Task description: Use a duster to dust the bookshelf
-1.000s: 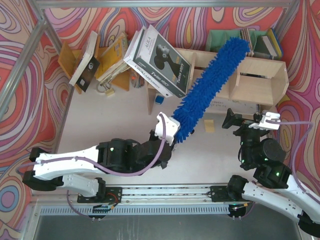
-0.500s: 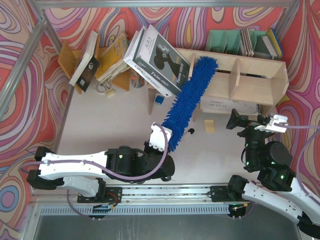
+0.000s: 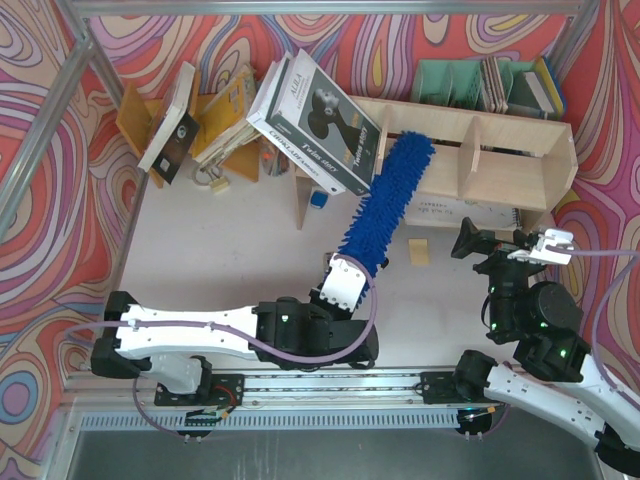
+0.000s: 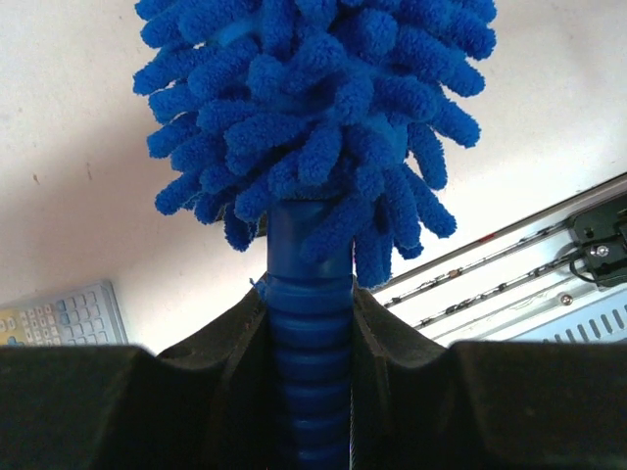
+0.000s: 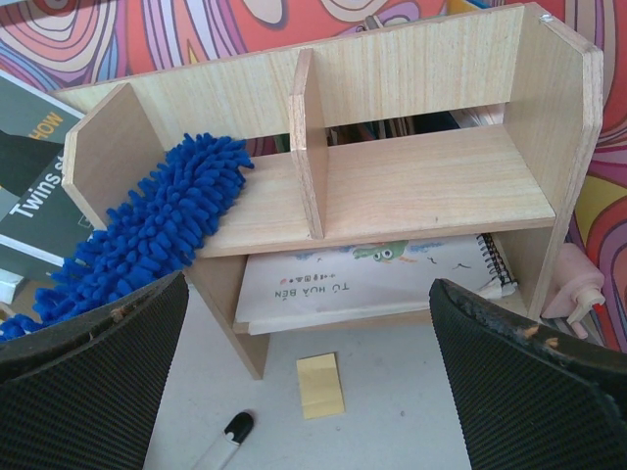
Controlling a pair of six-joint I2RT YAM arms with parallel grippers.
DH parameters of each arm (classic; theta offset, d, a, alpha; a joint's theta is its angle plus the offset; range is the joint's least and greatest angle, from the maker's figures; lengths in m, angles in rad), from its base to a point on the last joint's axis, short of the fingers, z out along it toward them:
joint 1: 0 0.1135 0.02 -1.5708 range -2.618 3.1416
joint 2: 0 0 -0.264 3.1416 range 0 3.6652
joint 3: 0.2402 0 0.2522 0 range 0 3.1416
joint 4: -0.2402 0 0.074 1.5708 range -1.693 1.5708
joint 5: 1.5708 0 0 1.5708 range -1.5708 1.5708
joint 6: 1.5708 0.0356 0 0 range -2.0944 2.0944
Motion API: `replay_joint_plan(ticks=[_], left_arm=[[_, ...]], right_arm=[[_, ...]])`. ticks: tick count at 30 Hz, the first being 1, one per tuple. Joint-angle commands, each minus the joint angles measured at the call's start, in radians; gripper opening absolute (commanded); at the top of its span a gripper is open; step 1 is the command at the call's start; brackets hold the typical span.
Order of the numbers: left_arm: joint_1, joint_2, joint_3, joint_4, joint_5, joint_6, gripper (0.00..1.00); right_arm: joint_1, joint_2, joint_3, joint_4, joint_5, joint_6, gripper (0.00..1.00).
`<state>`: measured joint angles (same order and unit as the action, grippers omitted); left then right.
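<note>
Duster [image 3: 388, 200] runs up the centre of your top view, its fluffy tip lying in the left compartment of the bookshelf [image 3: 520, 160] at upper right. Your left gripper [image 3: 345, 285], just below centre, is clamped on the duster's ribbed handle. Your right gripper [image 3: 507, 244], right of centre, faces the shelf with jaws wide apart, holding nothing.

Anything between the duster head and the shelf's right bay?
Yes, the upright divider stands between them. The duster lies in the left bay of the bookshelf, its tip just short of that divider. Nothing else visible blocks it.
</note>
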<state>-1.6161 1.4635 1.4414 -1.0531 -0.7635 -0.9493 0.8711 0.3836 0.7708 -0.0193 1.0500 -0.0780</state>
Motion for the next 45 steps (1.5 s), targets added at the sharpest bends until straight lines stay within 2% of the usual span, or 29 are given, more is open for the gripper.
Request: replay_joint_plan(ticks=[1,8,21,35,45], left_arm=[[0.001,-0.048,0.062,0.029,-0.098,0.057,0.0],[0.01,-0.075,0.093,0.055,-0.155,0.123,0.0],[0.046,-0.037,-0.042,0.149,0.005,0.114,0.0],[0.045,0.053,0.078,0.187,0.103,0.255,0.0],[0.082,-0.058,-0.009,0.061,0.008,0.121,0.0]], right_arm=[[-0.001,0.003,0.004,0.003,0.01,0.01,0.99],[-0.001,0.009,0.006,0.002,0.01,0.011,0.99],[0.0,0.01,0.007,-0.001,0.007,0.015,0.99],[-0.001,0.006,0.01,-0.01,0.015,0.018,0.99],[0.0,0.006,0.01,-0.013,0.017,0.025,0.99]])
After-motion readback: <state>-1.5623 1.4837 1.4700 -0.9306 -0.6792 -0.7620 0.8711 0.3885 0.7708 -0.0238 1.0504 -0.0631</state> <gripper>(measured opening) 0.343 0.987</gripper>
